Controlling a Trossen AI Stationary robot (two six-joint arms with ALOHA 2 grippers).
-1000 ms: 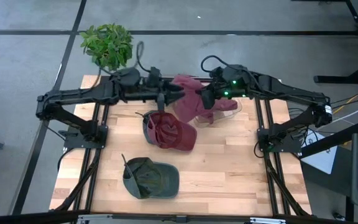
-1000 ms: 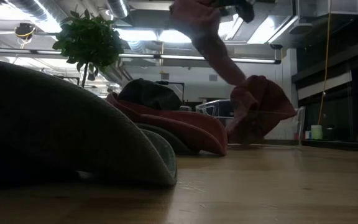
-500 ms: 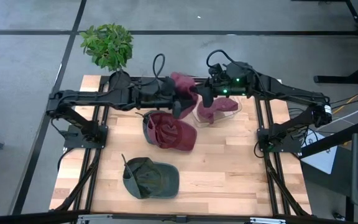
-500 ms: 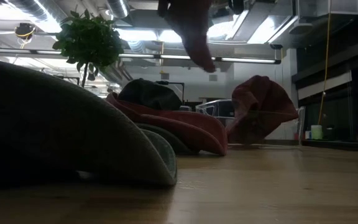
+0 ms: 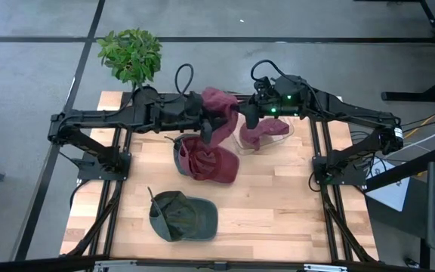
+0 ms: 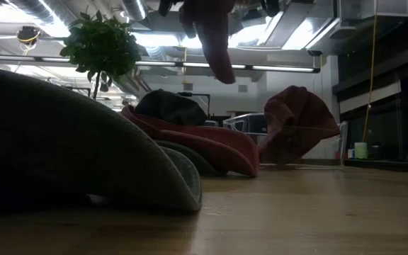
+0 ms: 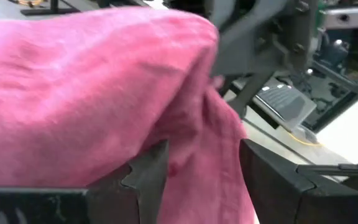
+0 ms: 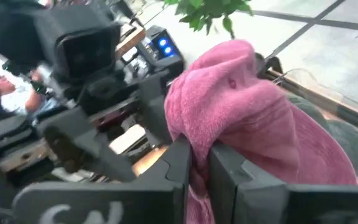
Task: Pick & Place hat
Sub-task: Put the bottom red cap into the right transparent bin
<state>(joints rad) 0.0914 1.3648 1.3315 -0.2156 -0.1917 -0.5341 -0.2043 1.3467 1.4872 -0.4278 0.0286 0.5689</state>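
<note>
The left claw (image 5: pixel 208 130) hangs above the far middle of the surface (image 5: pixel 278 204), and in its wrist view its fingers (image 7: pixel 143 177) stand apart with pink cloth between them, so I judge it released or only loosely set around the maroon hat (image 5: pixel 221 109) and not yet bearing it. The right claw (image 5: pixel 249 115), at about two o'clock from the left one and just beside it, is clenched on the same hat; its wrist view shows both fingers (image 8: pixel 180 163) pressed together with cloth pinched between. The hat hangs in the air between the two claws, one limp end drooping in the low view. The chief risk is the handover: if the right claw lets go before the left one closes, the hat falls. It would land on the red cap (image 5: pixel 206 159) lying at six o'clock directly below, or slump onto the second maroon hat (image 5: pixel 263 134) in the clear tray (image 5: pixel 287 133) at four o'clock. If both claws pull at once, the soft cloth may stretch or slip. The green cap (image 5: pixel 182 217) near the front edge is well apart and safe.
</note>
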